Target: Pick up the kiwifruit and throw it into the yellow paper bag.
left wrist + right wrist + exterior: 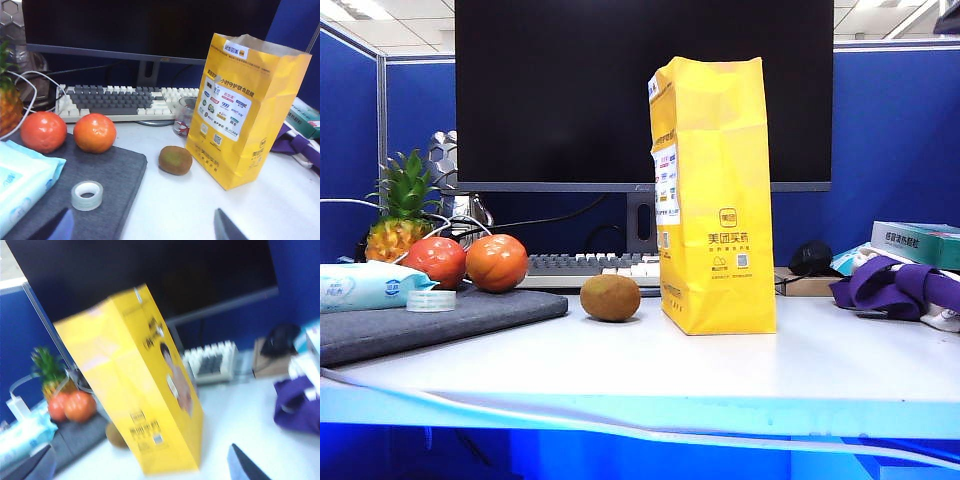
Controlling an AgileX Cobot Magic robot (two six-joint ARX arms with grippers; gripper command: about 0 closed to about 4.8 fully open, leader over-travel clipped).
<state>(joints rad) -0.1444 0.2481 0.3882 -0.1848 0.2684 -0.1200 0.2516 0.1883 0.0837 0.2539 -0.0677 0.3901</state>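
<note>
The kiwifruit, brown and oval, lies on the white table just left of the yellow paper bag, which stands upright with its top open. In the left wrist view the kiwifruit sits ahead of my left gripper, and the bag stands close beside the fruit. That gripper is open and holds nothing. My right gripper is open too, facing the bag; the kiwifruit peeks out behind the bag's base. This view is blurred. Only a bit of my right gripper shows in the exterior view.
Two red-orange fruits, a tape roll and a wipes pack rest on a grey pad at left. A pineapple, keyboard and monitor stand behind. A purple cloth lies at right. A glass stands behind the bag.
</note>
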